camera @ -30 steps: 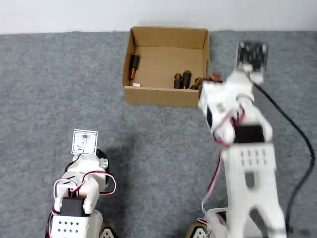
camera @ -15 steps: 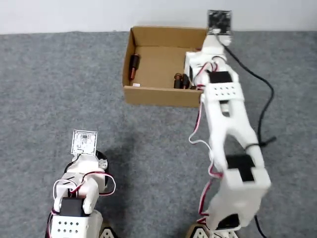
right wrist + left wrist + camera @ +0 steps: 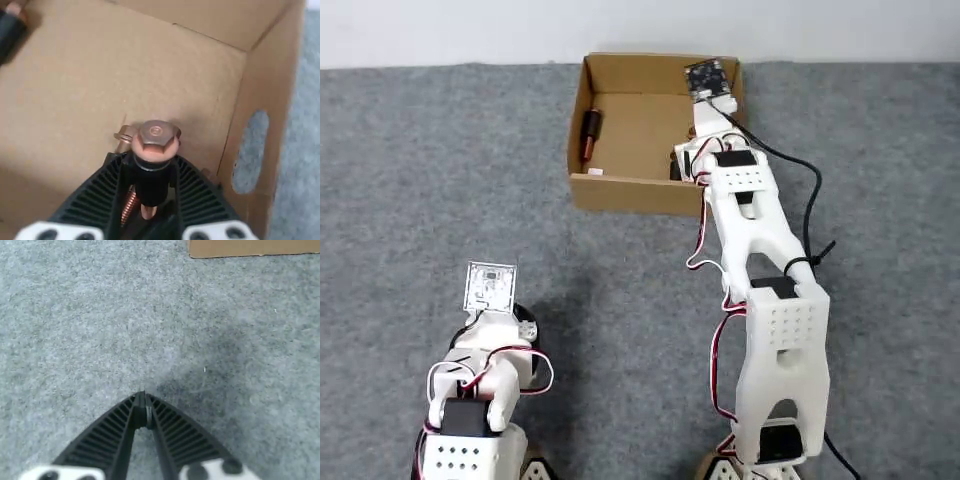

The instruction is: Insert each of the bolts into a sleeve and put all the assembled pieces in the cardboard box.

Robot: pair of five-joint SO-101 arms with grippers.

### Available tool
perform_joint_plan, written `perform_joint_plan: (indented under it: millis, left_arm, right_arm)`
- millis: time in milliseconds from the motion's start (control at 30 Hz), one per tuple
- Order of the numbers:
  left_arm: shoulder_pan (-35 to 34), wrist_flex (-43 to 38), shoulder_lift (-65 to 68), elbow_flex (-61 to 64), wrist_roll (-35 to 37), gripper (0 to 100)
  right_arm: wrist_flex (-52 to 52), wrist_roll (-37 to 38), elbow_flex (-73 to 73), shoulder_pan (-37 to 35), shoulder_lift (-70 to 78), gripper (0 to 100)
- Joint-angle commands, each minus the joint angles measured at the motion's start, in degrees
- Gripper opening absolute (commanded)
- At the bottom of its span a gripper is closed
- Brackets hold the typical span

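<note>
Find the held assembled piece (image 3: 152,150), a copper hex bolt head seated in a black sleeve, inside the cardboard box (image 3: 630,192) and near its right wall. Note the right fingers (image 3: 182,175) closed on the sleeve, one on each side; not yet let go.

Count more pieces on the box floor: one assembled piece (image 3: 590,135) lying along the left wall, and a second bolt head (image 3: 122,136) just beside the held piece, low in the box. Cannot tell the exact number near the right wall, hidden under the arm.

Judge the task far along: several pieces boxed, this one over the floor and only needing release. See no further bolts waiting outside the box.

Edges and room:
- Right wall with its oval hand-hole (image 3: 250,150) just beside the fingers; expect little margin for opening on that side.
- Front wall directly under the right arm; judge a lift necessary before pulling back over the rim.
- Broad bare cardboard between the held piece and the left-wall piece; judge that the free side for a drop.

Log the left fingers (image 3: 137,407) pressed together with nothing between them, over the grey worktop (image 3: 440,200), well short of the box's front wall.
</note>
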Motion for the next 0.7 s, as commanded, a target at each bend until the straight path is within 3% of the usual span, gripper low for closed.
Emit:
perform_joint_plan:
  millis: [0, 167, 400, 667]
  left_arm:
    - [-0.35, 0.44, -0.53, -0.4, -0.44, 1]
    - [-0.35, 0.44, -0.53, -0.4, -0.44, 1]
    - [-0.35, 0.44, -0.53, -0.4, -0.44, 1]
    - [-0.26, 0.26, -0.53, -0.4, -0.88, 1]
  right_arm:
    - [1.63, 2.81, -2.9, 0.04, 0.75, 3.0]
    - [4.62, 2.73, -2.9, -0.13, 1.01, 16.4]
    - [5.49, 2.9, -2.9, 0.31, -0.92, 10.2]
    - [14.02, 2.64, -2.81, -0.04, -10.15, 1.3]
